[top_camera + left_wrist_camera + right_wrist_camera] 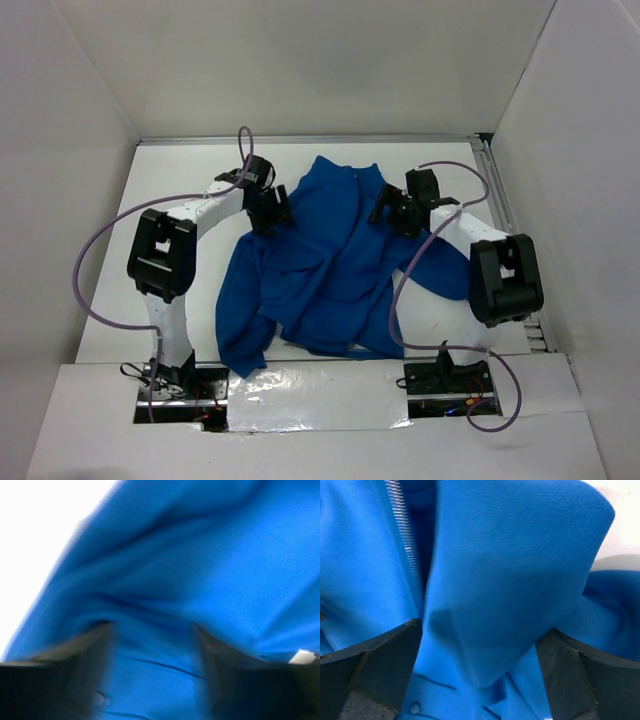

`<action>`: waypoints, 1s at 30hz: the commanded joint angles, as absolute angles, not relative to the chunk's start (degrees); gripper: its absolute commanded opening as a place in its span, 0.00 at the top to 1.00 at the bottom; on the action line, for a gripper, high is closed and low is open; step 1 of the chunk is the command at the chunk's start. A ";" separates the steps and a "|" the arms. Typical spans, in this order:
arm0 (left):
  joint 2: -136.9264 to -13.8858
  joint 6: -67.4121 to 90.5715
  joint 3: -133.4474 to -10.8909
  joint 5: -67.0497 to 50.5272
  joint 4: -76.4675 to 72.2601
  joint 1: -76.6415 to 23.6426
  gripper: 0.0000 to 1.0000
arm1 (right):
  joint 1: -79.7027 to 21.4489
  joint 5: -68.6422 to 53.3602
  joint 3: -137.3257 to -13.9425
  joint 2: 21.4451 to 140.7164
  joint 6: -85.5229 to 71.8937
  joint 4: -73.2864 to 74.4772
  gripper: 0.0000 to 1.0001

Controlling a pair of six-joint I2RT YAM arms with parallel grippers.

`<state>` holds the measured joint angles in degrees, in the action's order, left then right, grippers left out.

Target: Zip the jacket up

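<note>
The royal-blue jacket lies rumpled on the white table, collar toward the far side and sleeves spread to both sides. My left gripper sits at its left shoulder. In the blurred left wrist view, the left gripper has its dark fingers apart, with jacket cloth between and beyond them. My right gripper is at the right shoulder. There the right gripper stands wide open over a fold of the jacket. The pale zipper teeth run up at the left.
White walls enclose the table on three sides. A metal rail runs along the right edge. Purple cables loop from both arms. A shiny strip lies along the near edge between the arm bases. A small white tag shows on the cloth.
</note>
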<state>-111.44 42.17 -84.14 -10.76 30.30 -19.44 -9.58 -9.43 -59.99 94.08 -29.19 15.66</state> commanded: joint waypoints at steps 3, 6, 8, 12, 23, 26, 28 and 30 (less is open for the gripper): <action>-114.69 39.64 -87.63 -7.92 32.78 -17.67 0.93 | -9.93 -6.07 -63.54 97.73 -30.32 16.79 0.20; -113.82 38.67 -86.40 -7.03 31.47 -14.25 1.00 | -9.32 -0.63 -63.20 98.17 -31.20 18.09 0.91; -113.03 37.80 -84.82 -6.24 30.51 -10.14 1.00 | -7.48 1.74 -62.41 96.86 -30.85 18.54 1.00; -111.27 36.74 -80.61 -8.43 29.36 -2.65 1.00 | -1.42 5.45 -59.25 92.82 -29.80 20.38 1.00; -102.67 32.79 -82.60 -18.36 29.18 4.92 0.80 | 0.98 -9.14 -60.11 77.38 -22.50 18.98 0.00; -95.21 31.74 -85.95 -21.00 31.55 2.56 0.01 | 0.26 -8.97 -59.59 67.90 -23.63 19.60 0.00; -85.99 31.55 -84.13 -22.50 31.56 -1.21 0.01 | 0.26 -7.92 -57.75 59.73 -25.30 20.30 0.00; -78.53 31.81 -80.62 -23.29 29.29 -4.99 0.01 | 0.26 -6.69 -56.17 54.69 -26.10 21.44 0.00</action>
<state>-90.00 33.89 -81.41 -18.70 31.05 0.30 0.21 -8.34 -57.25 62.70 -25.10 19.22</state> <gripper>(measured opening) 0.992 0.994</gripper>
